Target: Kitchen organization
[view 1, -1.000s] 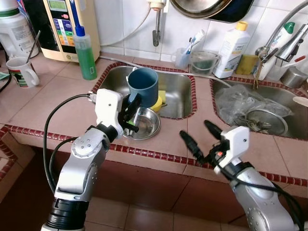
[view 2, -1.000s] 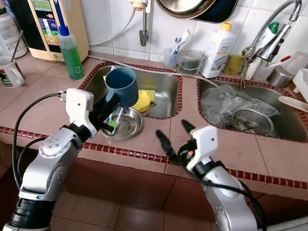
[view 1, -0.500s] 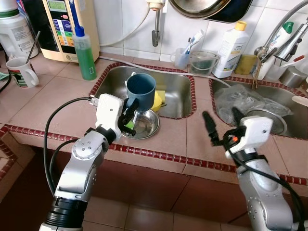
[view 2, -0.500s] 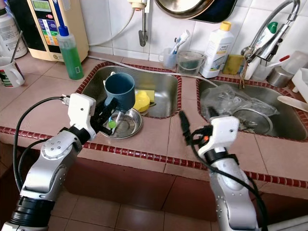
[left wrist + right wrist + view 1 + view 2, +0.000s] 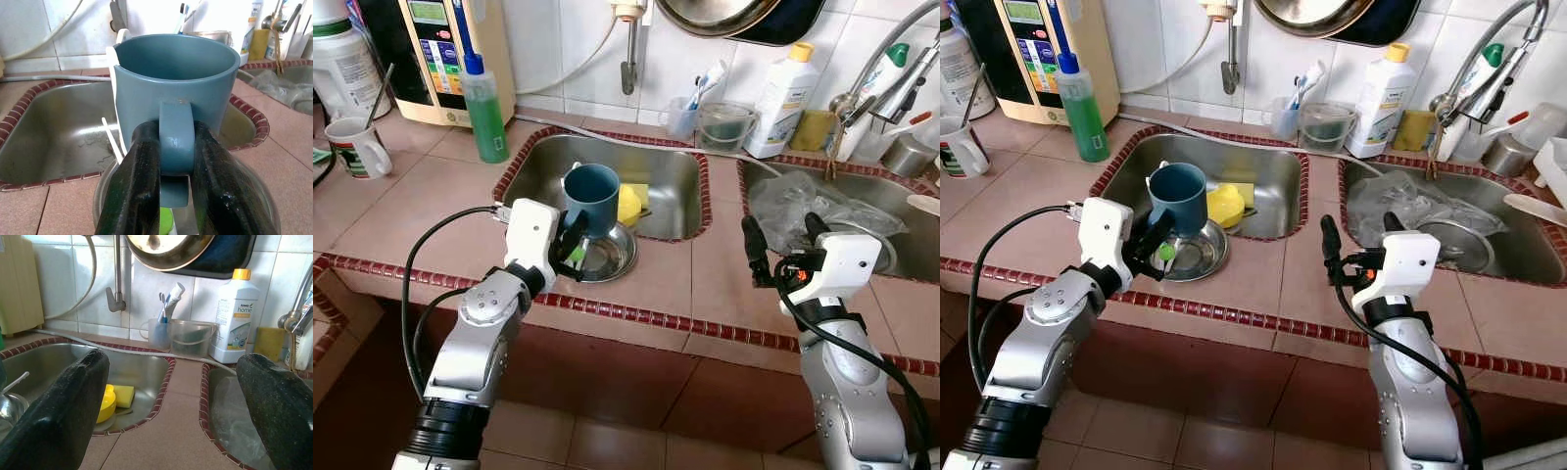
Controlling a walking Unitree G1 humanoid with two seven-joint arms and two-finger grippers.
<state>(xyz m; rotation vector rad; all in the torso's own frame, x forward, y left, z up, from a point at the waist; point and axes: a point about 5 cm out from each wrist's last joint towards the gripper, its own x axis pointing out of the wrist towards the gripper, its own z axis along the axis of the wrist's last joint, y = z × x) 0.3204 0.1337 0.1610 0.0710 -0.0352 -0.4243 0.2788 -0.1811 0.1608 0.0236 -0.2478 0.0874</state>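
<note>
Left wrist view shows the left gripper (image 5: 168, 191) with both black fingers clamped on the handle of an upright blue ceramic mug (image 5: 173, 93), which sits over a round steel bowl (image 5: 607, 257) at the front edge of the left steel sink (image 5: 543, 162). Beyond the mug lies a yellow sponge (image 5: 628, 204). On the counter strip between the two sinks, the right gripper (image 5: 781, 240) hovers with fingers spread wide apart. Farther back, against the tiled wall, stands a white detergent bottle with yellow cap (image 5: 781, 98)
</note>
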